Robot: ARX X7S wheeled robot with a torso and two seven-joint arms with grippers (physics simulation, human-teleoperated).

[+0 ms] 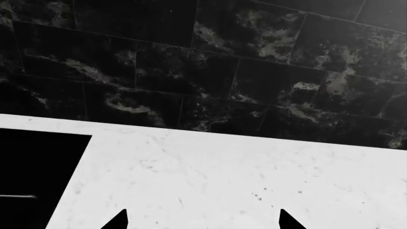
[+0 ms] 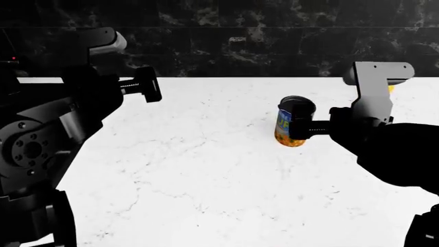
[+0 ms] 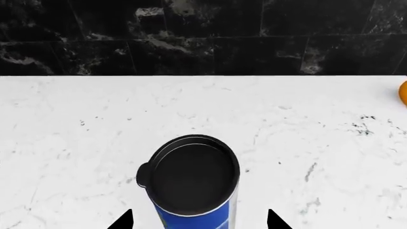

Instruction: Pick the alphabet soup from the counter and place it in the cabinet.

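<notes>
The alphabet soup is a small can with a blue label, a dark top and an orange band at its foot. It stands upright on the white marble counter, right of middle in the head view. My right gripper is open, with one fingertip on each side of the can and a small gap on both sides. In the head view the right gripper sits level with the can's side. My left gripper is open and empty above bare counter, held at the far left. The cabinet is out of view.
A black marbled tile wall runs along the back of the counter. The black sink basin lies just beside the left gripper. A small orange fruit sits on the counter near the wall, right of the can.
</notes>
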